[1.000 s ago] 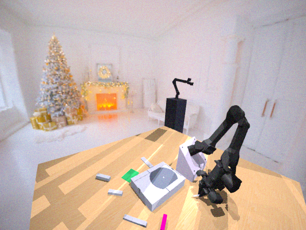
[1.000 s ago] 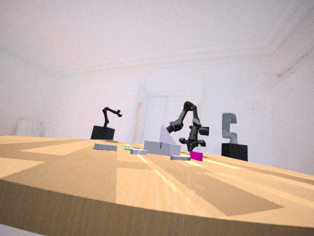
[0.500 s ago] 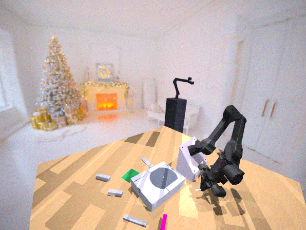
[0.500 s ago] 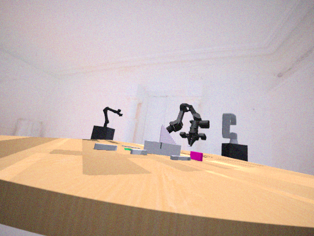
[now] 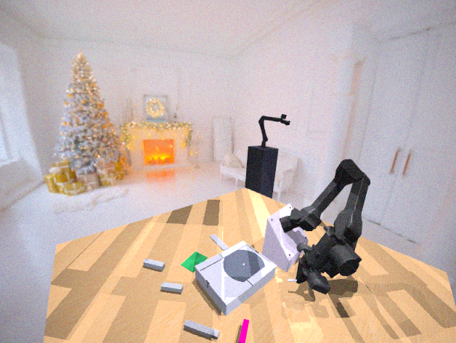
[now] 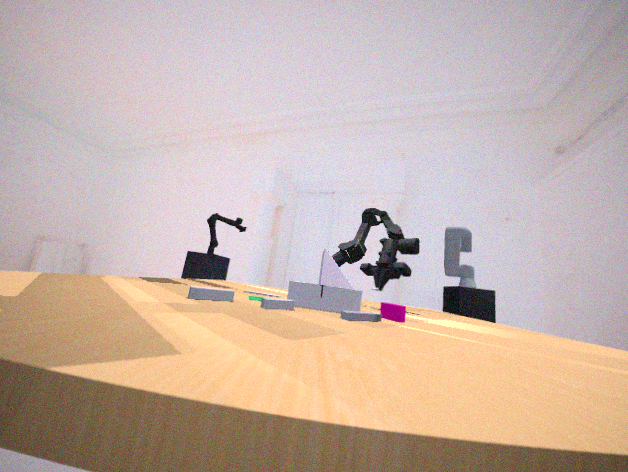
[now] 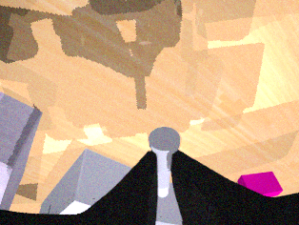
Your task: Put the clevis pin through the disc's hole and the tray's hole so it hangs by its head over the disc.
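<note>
The end effector point(image 5: 299, 280) point(image 6: 379, 287) point(image 7: 162, 157) is closed on 1 clevis pin point(image 5: 292, 280) point(image 7: 163, 164), above the bench point(image 5: 121, 306) point(image 6: 253, 385) point(image 7: 95, 91). Near it, beyond the pin's protruding end, sits the tray point(image 5: 217, 295) point(image 6: 324, 296) point(image 7: 90, 173), disc point(image 5: 235, 271) inside.

Striped wooden table point(image 5: 121, 235) point(image 6: 203, 385) carries tray point(image 5: 213, 289) point(image 6: 324, 299), magenta block point(image 5: 244, 331) point(image 6: 392, 312) point(image 7: 260, 184), grey bars.
</note>
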